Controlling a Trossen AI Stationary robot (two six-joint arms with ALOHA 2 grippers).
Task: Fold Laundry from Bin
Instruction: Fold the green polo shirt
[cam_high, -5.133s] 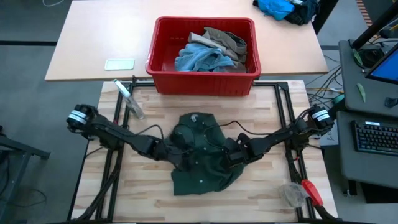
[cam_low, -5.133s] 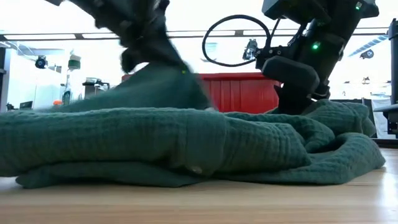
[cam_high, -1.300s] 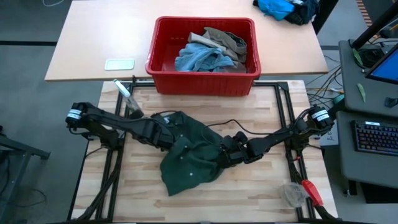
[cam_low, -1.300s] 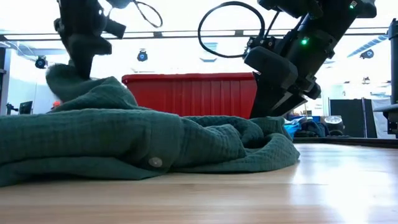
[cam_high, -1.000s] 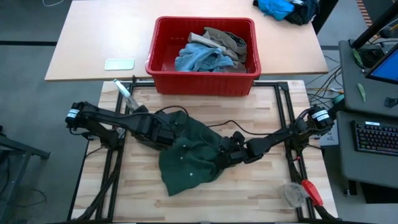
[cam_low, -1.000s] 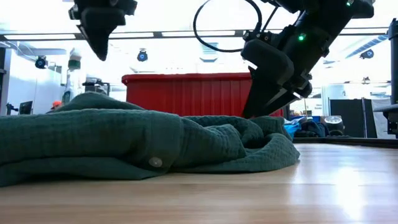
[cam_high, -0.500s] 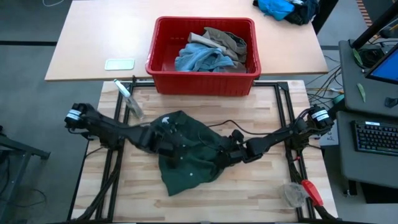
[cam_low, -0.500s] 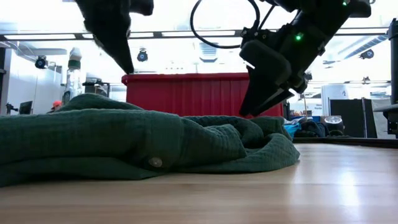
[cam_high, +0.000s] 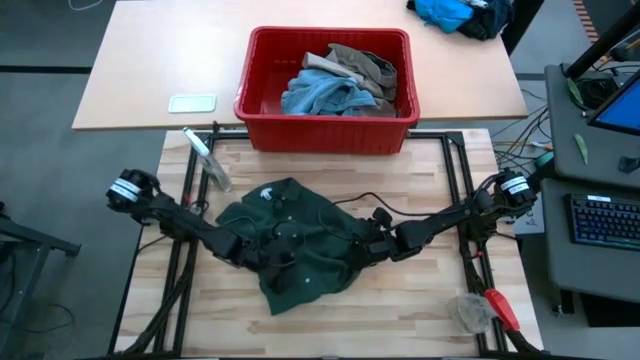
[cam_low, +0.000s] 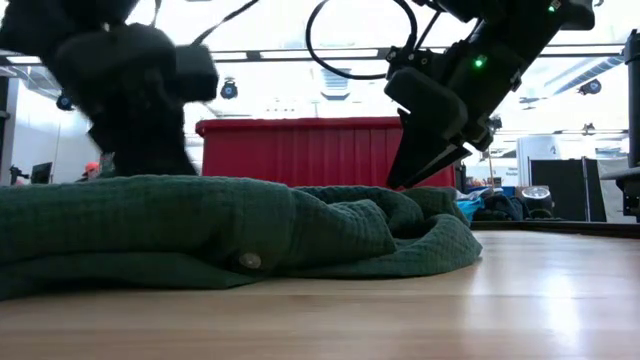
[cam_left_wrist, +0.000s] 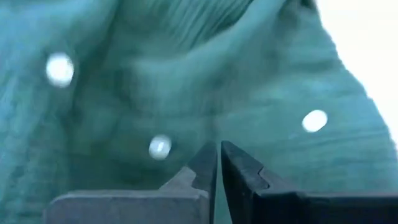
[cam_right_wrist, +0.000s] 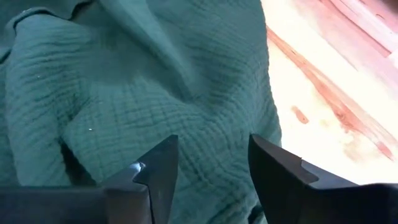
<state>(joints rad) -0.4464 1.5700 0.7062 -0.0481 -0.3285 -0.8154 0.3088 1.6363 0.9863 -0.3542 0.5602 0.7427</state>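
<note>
l end effector (cam_high: 268, 262) is sitting closed on green garment (cam_high: 300, 245) mid desk (cam_high: 420, 300); r end effector (cam_high: 362, 247) is hovering w/ fingers apart at its right edge.

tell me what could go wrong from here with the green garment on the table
1. The left hand is shut over the dark green garment; whether it caught cloth cannot be told, so a lift might come up empty or drag several bunched layers.
2. The right hand is open over the garment's right side; closing there may pinch a crumpled fold rather than an edge.
3. A spray bottle lies near the garment and could be swept aside.
</note>
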